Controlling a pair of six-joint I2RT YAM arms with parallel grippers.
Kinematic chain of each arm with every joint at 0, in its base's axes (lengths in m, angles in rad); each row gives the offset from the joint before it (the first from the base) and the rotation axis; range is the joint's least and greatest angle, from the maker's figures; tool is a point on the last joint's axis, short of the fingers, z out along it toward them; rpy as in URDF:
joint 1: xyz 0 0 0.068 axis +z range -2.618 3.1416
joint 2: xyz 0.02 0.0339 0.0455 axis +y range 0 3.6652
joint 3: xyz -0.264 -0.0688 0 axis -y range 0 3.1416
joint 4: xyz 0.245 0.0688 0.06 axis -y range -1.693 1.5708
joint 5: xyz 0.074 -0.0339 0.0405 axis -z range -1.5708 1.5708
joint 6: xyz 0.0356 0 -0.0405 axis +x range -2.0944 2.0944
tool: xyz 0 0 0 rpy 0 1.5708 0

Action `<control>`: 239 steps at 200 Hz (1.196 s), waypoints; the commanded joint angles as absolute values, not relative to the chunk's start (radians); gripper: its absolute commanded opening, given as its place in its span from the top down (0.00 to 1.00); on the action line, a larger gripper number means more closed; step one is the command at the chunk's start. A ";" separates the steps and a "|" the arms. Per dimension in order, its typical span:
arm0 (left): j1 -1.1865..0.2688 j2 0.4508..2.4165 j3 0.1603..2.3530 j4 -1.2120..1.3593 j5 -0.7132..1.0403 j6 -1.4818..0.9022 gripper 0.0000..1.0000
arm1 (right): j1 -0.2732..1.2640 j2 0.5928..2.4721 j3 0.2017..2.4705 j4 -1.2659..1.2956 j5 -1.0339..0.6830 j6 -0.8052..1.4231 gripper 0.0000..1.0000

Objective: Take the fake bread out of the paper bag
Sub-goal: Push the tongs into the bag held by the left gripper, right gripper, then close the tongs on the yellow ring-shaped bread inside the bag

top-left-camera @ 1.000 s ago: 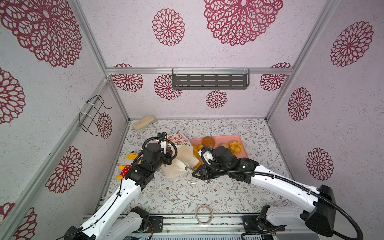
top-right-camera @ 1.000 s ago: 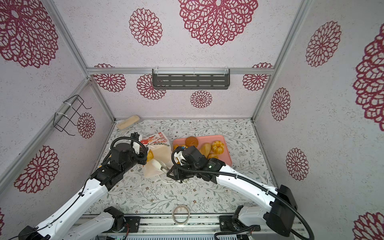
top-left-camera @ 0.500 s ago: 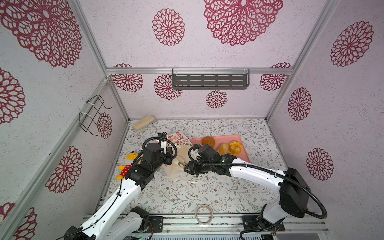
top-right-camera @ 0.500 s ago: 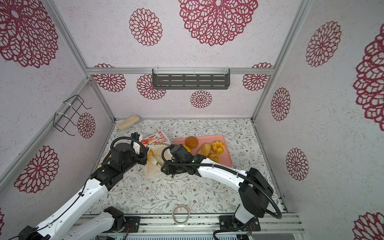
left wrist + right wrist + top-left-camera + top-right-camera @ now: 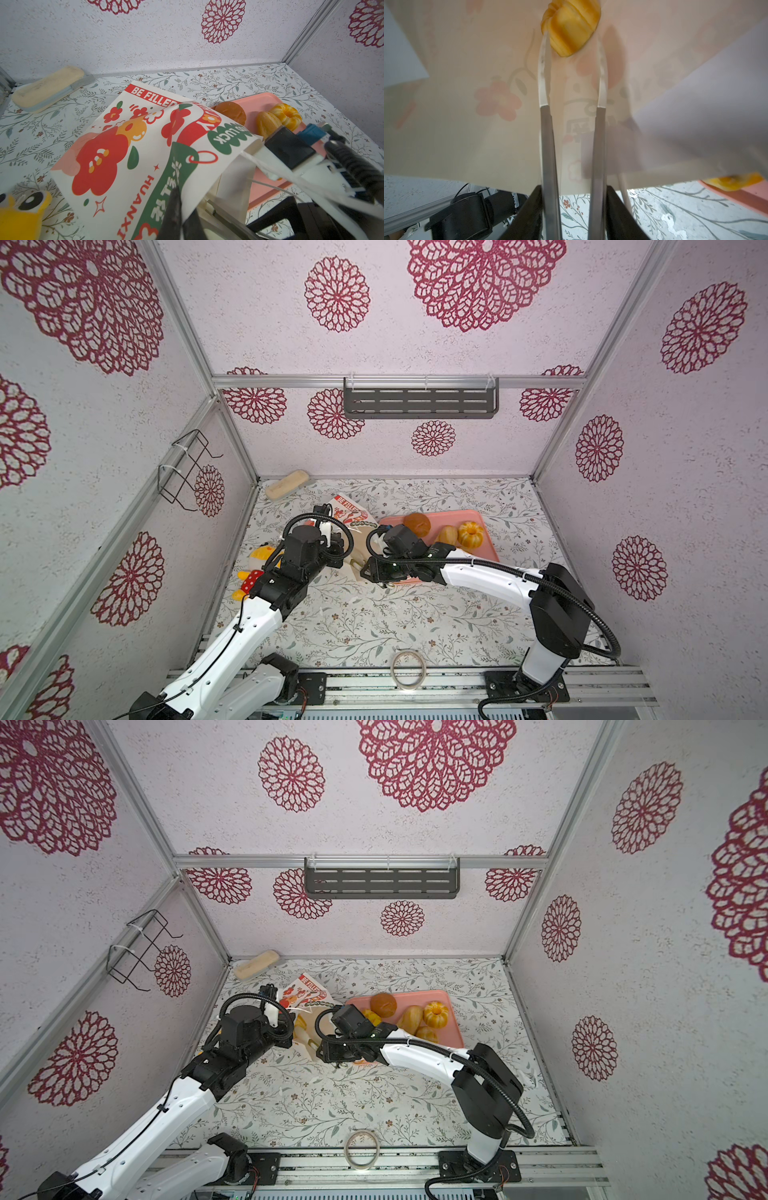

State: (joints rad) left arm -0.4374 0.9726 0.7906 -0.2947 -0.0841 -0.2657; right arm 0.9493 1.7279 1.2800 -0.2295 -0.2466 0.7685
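While the left gripper (image 5: pixel 178 207) pinches the paper bag (image 5: pixel 124 155) by its rim, the right gripper (image 5: pixel 572 39) — parted, empty — has the ridged yellow bun (image 5: pixel 570 22) dead ahead, leftward.

**Tight at the bag, open worktop in front**

We find the mouth of the paper bag (image 5: pixel 352 514) taken up: the right claw (image 5: pixel 572 47) reaches inside, fingers apart, paper close on both sides, a fake bread (image 5: pixel 571 22) at its tips. The left claw (image 5: pixel 179 207) pinches the bag's edge, the left arm (image 5: pixel 249 626) barring that side, the yellow plush toy (image 5: pixel 261 552) between it and the left wall (image 5: pixel 124 531). The pink tray (image 5: pixel 453 517), laden with more fake bread, sits just right of the bag, the right arm (image 5: pixel 486 578) across its near edge. We see bare worktop (image 5: pixel 374 626) in front of both arms, bar the tape ring (image 5: pixel 393 669) at the front rail (image 5: pixel 457 681), and right of the tray
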 commanded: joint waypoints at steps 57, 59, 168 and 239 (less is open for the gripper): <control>-0.442 0.981 0.791 -0.265 -0.056 -0.305 1.00 | 0.961 1.600 1.252 -0.180 -0.153 0.705 0.54; -0.443 0.982 0.791 -0.265 -0.055 -0.307 1.00 | 0.962 1.596 1.252 -0.183 -0.150 0.704 0.54; -0.456 1.068 0.888 -0.325 -0.135 -0.382 1.00 | 1.049 1.532 1.262 -0.271 -0.014 0.658 0.55; -0.473 1.080 0.939 -0.365 -0.135 -0.364 1.00 | 1.078 1.603 1.234 -0.172 0.025 0.663 0.57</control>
